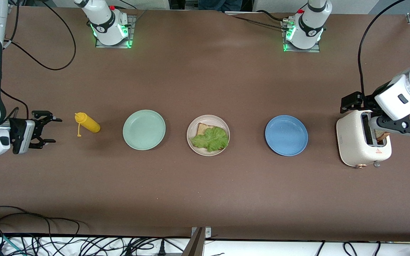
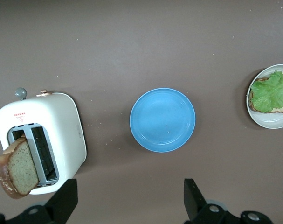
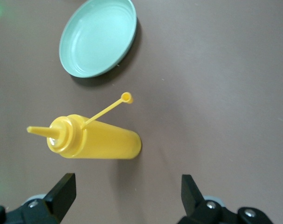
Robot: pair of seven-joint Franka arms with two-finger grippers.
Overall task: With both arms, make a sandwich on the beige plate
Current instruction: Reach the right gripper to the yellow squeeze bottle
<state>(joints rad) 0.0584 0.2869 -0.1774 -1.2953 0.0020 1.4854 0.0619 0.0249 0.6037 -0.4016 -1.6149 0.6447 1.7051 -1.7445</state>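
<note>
The beige plate [image 1: 194, 148] lies mid-table and carries one slice of bread [image 1: 202, 128] with a green lettuce leaf [image 1: 210, 139] on top; the left wrist view also shows the plate [image 2: 272, 121] and the leaf [image 2: 274, 91]. A second bread slice [image 1: 382, 135] [image 2: 17, 168] stands in a slot of the white toaster [image 1: 363, 145] [image 2: 52, 126] at the left arm's end. My left gripper [image 1: 363, 113] [image 2: 130, 198] hangs open over the toaster, holding nothing. My right gripper [image 1: 48, 128] [image 3: 127, 196] waits open at the right arm's end, beside a yellow squeeze bottle [image 1: 88, 123] [image 3: 99, 140].
A mint-green plate [image 1: 144, 129] [image 3: 97, 37] lies between the bottle and the beige plate. A blue plate [image 1: 286, 135] [image 2: 162, 120] lies between the beige plate and the toaster. Cables run along the table's near edge.
</note>
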